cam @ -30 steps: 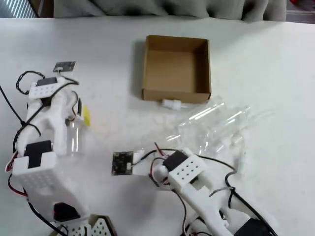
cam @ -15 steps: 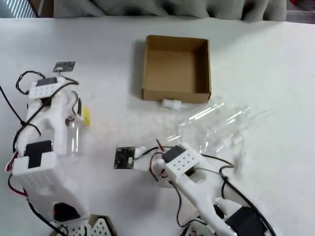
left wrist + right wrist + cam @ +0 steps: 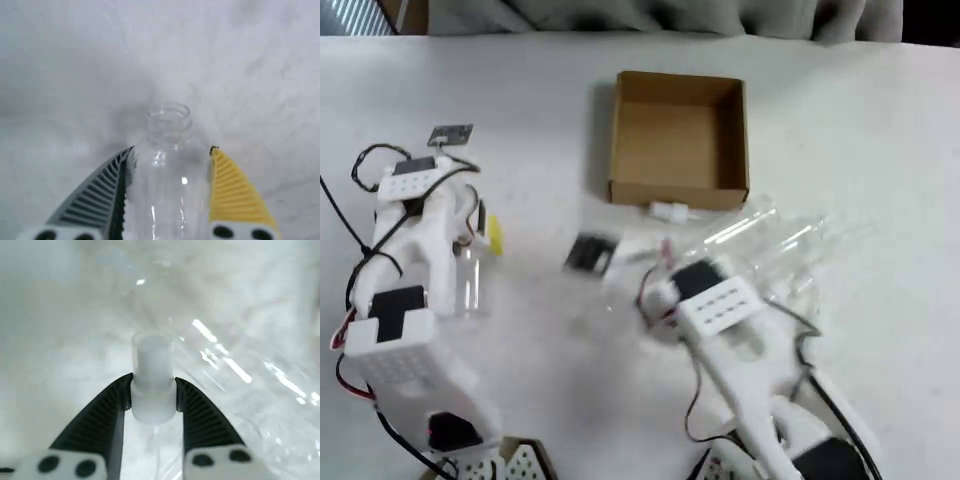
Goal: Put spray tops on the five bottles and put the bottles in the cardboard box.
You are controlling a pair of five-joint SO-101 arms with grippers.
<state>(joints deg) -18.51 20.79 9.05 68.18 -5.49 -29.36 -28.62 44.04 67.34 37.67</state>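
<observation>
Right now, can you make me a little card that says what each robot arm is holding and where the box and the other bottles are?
Left jaws: shut on a clear bottle, neck open, no top
Right jaws: shut on a white spray top
Cardboard box: on the table, no bottles in it
Other bottles: lying in a heap near the box
Loose spray top: on the table, just beside the box's near wall

Clear glossy plastic bottle (image 3: 167, 165), matt cardboard box (image 3: 678, 140)
</observation>
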